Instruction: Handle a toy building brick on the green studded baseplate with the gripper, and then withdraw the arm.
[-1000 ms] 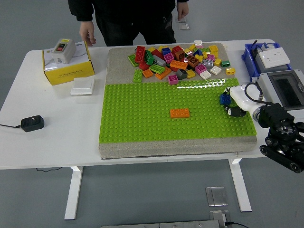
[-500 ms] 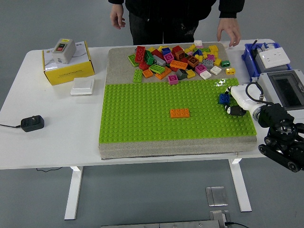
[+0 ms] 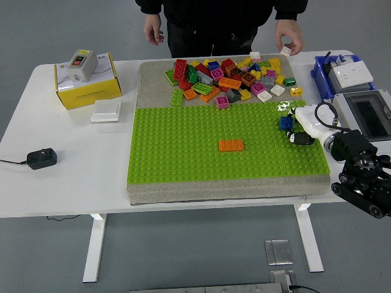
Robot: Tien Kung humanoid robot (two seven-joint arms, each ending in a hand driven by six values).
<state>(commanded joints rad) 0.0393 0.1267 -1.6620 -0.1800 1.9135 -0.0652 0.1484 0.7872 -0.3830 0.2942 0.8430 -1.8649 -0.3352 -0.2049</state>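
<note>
The green studded baseplate (image 3: pixel 183 152) covers the near part of a grey mat. An orange brick (image 3: pixel 231 145) is seated near its middle. At the plate's right edge my right hand (image 3: pixel 293 129), white with dark fingertips, is shut on a small blue brick (image 3: pixel 286 122) that sits at or just over the studs. Its black arm runs off toward the lower right corner. My left arm is out of view.
A pile of several loose bricks (image 3: pixel 229 78) lies on the bare grey mat behind the plate. A person at the far side holds a small white brick (image 3: pixel 285 50) in one hand. Blue and grey bins (image 3: pixel 360 104) stand at the right, a yellow box (image 3: pixel 87 79) and a black adapter (image 3: pixel 41 159) at the left.
My right hand has shifted slightly up and left with the blue brick. The person's hand now holds a small white brick.
</note>
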